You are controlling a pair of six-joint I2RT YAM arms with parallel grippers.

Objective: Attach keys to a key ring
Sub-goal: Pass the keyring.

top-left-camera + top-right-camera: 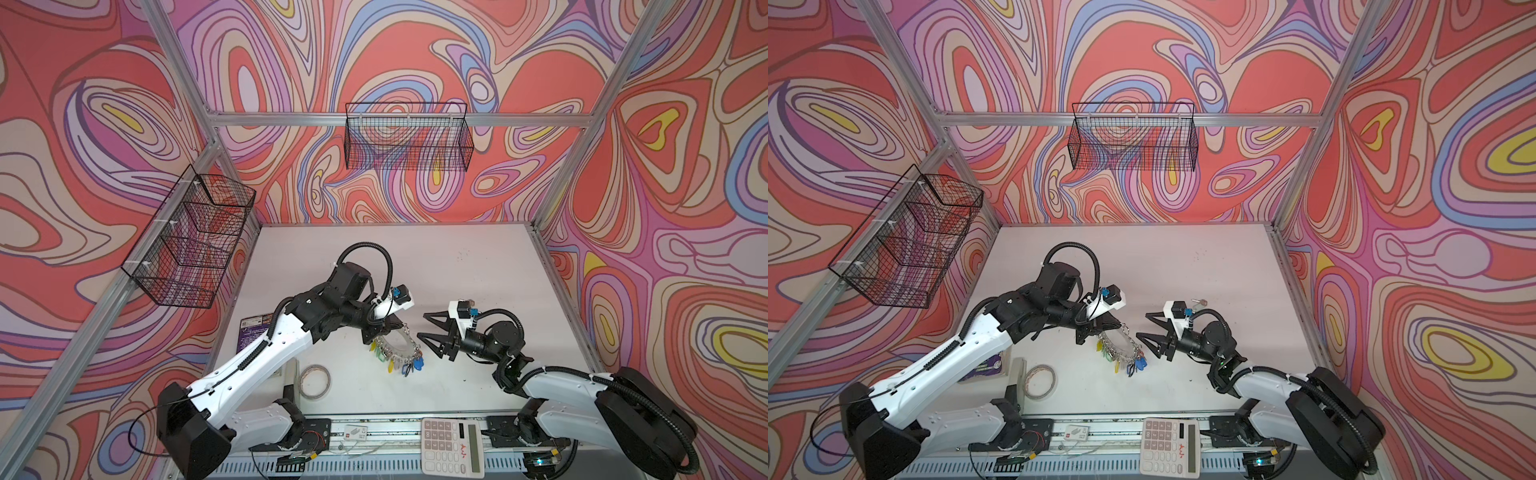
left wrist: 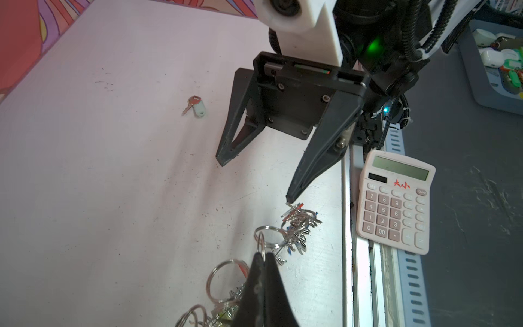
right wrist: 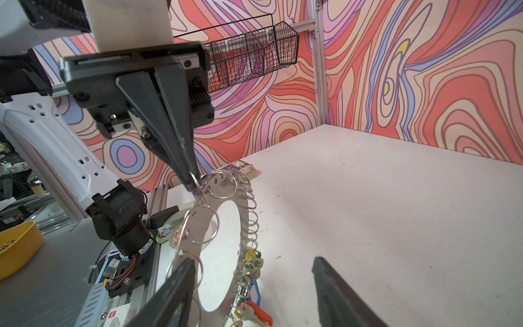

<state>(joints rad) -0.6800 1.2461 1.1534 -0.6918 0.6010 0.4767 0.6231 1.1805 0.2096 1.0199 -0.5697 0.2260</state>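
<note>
Key ring (image 3: 195, 218) is being held up, tilted, over the white table (image 2: 113, 170) by the left gripper (image 3: 191, 181), fingers pinched shut on one small split ring at its rim, tagged keys (image 3: 250, 271) dangling along the lower edge. Right gripper (image 2: 254, 179) is being held just beside the ring, jaws spread and empty; judged between keys. A mint-tagged key (image 2: 195, 107) is lying loose, well apart, so a low pinch on it, then threading onto a free split ring, is likely being called for
</note>
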